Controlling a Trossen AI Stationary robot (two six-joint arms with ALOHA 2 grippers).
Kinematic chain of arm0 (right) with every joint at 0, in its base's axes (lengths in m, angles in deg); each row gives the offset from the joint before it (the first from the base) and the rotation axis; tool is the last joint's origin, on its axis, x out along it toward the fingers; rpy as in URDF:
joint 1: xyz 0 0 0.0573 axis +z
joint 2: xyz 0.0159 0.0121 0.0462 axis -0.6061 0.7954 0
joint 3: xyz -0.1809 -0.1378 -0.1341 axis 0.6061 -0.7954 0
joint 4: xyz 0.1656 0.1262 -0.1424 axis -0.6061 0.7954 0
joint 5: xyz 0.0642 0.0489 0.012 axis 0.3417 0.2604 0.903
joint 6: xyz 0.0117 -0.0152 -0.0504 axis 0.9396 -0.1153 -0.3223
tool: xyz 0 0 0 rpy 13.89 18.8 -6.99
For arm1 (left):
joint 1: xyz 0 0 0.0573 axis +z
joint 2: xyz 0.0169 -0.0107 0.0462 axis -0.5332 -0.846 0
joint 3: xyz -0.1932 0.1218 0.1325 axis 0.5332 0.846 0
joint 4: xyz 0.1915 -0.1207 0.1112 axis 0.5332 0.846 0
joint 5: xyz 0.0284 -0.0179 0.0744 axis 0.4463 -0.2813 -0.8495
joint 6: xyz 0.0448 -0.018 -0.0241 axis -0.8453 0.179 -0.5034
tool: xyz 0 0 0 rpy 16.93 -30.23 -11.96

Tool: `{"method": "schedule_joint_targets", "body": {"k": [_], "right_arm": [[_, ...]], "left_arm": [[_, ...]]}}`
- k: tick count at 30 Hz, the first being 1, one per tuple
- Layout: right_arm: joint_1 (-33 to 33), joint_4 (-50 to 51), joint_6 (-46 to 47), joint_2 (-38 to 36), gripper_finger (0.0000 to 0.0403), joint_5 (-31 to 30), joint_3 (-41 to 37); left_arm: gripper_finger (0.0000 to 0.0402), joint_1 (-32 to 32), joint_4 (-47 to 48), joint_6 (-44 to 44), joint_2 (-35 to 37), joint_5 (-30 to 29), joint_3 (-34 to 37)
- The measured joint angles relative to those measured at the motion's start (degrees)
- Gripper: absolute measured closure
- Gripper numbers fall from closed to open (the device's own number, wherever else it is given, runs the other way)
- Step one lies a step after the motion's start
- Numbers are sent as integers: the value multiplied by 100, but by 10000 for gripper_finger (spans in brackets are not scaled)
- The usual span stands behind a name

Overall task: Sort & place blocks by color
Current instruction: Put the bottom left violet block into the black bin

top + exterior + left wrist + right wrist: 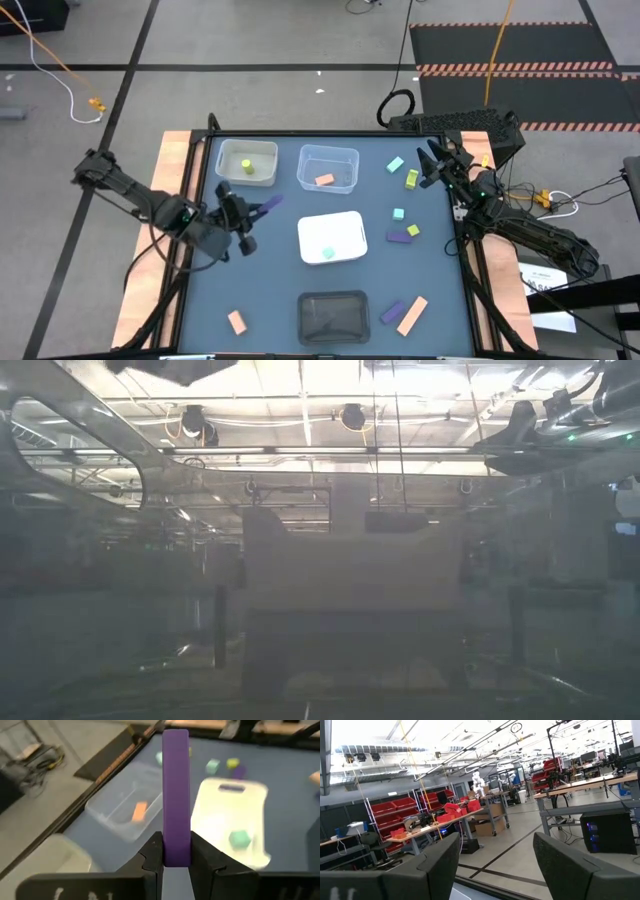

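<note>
My left gripper [253,211] is over the table's left middle, shut on a purple bar [270,203], which also shows in the left wrist view [176,785]. My right gripper [433,162] is raised at the far right edge, open and empty; its wrist view [497,865] looks out into the room. A yellow-green block [246,166] lies in the far-left white tray [262,150]. An orange block [324,180] lies in the clear tray [345,155]. A teal block [327,253] lies on the white middle tray [345,228]. More blocks lie loose on the table. My left gripper pinches one end of the purple bar [176,851] between its two fingers [152,852]. The bar runs on along the fingers and sticks out past their tips, toward the table's far right. It is lifted clear of the table.
A dark tray [334,298] stands at the near middle. Loose on the right are teal [395,164], yellow-green [412,179], teal [398,214], yellow-green [413,230] and purple [400,237] blocks. Near the front lie a purple [393,311] and orange [412,314] bar and an orange block [236,321].
</note>
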State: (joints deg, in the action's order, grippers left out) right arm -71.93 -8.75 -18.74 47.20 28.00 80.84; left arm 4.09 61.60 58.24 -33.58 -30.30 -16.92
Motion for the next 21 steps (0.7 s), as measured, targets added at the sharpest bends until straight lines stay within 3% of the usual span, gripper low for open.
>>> {"method": "schedule_joint_targets", "body": {"k": [11,21], "right_arm": [[0,0,1,0,156,-1,2],[1,0,1,-1,156,1,2]], "left_arm": [[344,379,-2852,-2421,-304,622,-2],[344,404,-3713,-2765,-676,631,-4]]}}
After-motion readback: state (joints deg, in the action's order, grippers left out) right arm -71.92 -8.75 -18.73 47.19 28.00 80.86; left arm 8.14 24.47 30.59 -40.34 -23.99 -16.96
